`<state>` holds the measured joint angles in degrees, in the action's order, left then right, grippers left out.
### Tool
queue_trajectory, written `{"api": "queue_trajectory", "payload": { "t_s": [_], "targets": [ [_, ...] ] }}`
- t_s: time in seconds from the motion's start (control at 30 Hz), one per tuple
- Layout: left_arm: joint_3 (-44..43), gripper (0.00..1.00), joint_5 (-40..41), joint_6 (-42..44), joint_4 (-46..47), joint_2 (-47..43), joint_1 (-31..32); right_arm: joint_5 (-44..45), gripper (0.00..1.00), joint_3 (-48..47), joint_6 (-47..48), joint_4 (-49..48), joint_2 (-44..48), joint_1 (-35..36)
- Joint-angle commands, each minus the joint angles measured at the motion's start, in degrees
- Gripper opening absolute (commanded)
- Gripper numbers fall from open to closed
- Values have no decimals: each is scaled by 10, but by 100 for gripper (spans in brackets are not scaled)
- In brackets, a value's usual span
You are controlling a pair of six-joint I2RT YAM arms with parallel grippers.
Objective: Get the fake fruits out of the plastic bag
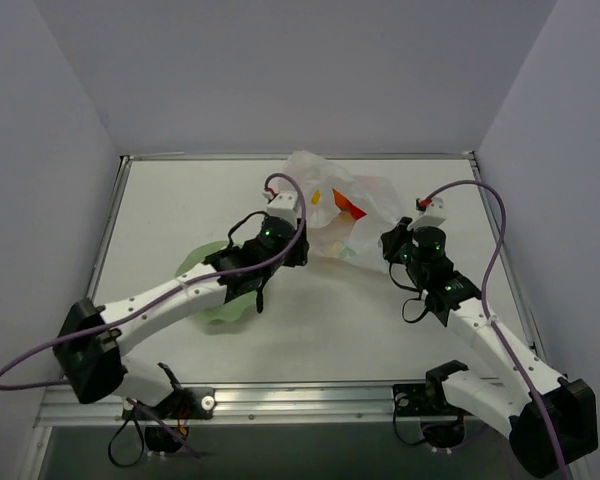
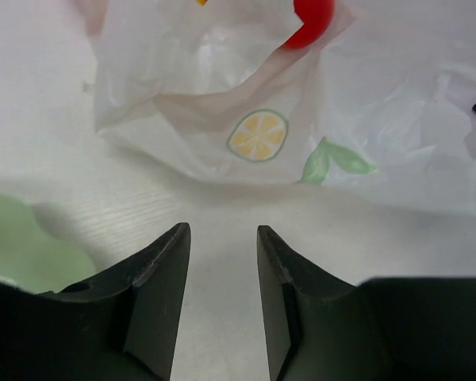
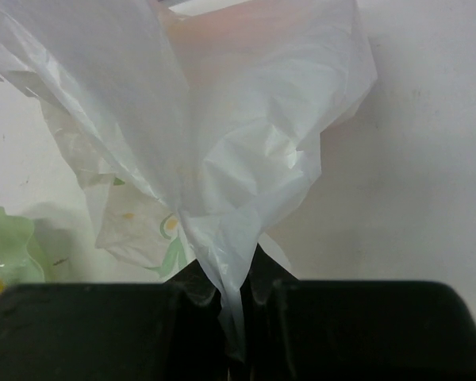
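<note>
On the white table [image 1: 340,320], the right gripper [image 3: 232,290] pinches a fold of the plastic bag [image 3: 246,151]; the left gripper [image 2: 222,238], fingers spread and empty, should next reach the red fake fruit [image 2: 311,22] inside.

plastic bag [image 2: 182,71]: thin translucent white film, heavily crinkled, soft sheen on the folds. It has a flat printed lemon slice and green leaf on it.
red fruit [image 2: 311,20], top centre of left wrist view: smooth, glossy, plastic look.
left gripper [image 2: 220,238]: matt black, faces slightly rough, moulded look.
table [image 2: 222,210]: matt white, fine ribbed grain.
bowl [image 2: 24,246], lower left: pale green, smooth, dull.
rail [image 1: 310,400], bottom of top view: bare brushed metal.
</note>
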<state>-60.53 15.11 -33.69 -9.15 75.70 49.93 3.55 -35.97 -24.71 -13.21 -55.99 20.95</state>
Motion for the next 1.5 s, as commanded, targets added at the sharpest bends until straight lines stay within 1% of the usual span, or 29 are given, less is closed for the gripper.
{"api": "queue_trajectory", "payload": {
  "t_s": [0.0, 0.03, 0.07, 0.1, 0.17, 0.2, 0.27, 0.4, 0.47, 0.53, 0.57, 0.6, 0.67, 0.8, 0.83, 0.97, 1.07, 1.1, 1.23, 1.27, 1.3, 1.4, 1.47],
  "targets": [
    [-84, 37, -34, 42, 73, 95, -3, -7, 0, 18, -4, -4, 23, 4],
    [-127, 37, -44, 43, 75, 119, -3, -7, 0, 20, -4, 1, 30, 5],
    [-148, 37, -56, 43, 76, 167, -3, -7, 0, 21, -4, 5, 32, 6],
    [-168, 37, -73, 42, 77, 190, -3, -12, 0, 22, -5, 8, 33, 7],
    [-220, 37, -81, 37, 73, 232, -3, -19, 0, 26, -10, 13, 43, 10],
    [-234, 37, -86, 37, 73, 267, -3, -21, 0, 28, -11, 13, 47, 11],
    [-260, 37, -87, 47, 74, 313, -4, -24, 0, 33, -17, 15, 62, 13],
    [-353, 38, -75, 77, 42, 392, -8, -29, 0, 32, -21, 25, 83, 15],
    [-377, 38, -43, 91, 36, 426, -9, -29, 0, 29, -21, 28, 90, 16],
    [-391, 46, 2, 109, 40, 440, -12, -29, 0, 23, -21, 32, 93, 17],
    [-392, 49, 54, 115, 47, 450, -15, -49, 0, 22, -24, 31, 93, 16],
    [-394, 53, 82, 128, 59, 455, -20, -50, 0, 22, -24, 31, 93, 18],
    [-407, 57, 143, 140, 61, 474, -29, -49, 0, 21, -24, 30, 92, 18],
    [-432, 65, 170, 170, 64, 505, -49, -44, 0, 16, -17, 30, 80, 18],
    [-434, 70, 168, 175, 69, 509, -55, -46, 0, 14, -16, 28, 74, 19],
    [-460, 79, 144, 185, 66, 538, -69, -45, 0, 7, -12, 24, 68, 19],
    [-468, 82, 121, 183, 71, 551, -79, -52, 0, 5, -11, 20, 61, 20],
    [-477, 82, 115, 182, 71, 554, -82, -57, 0, 5, -13, 17, 59, 21],
    [-487, 82, 23, 184, 82, 568, -91, -69, 0, 11, -17, 6, 48, 24],
    [-487, 82, 18, 186, 81, 574, -89, -69, 0, 12, -16, 5, 47, 24],
    [-488, 82, 18, 186, 102, 575, -86, -69, 0, 14, -15, 1, 44, 26],
    [-498, 82, 25, 180, 100, 592, -87, -72, 0, 19, -14, -3, 35, 28],
    [-503, 78, 49, 177, 97, 602, -87, -70, 0, 20, -12, -4, 35, 27]
  ]
}}
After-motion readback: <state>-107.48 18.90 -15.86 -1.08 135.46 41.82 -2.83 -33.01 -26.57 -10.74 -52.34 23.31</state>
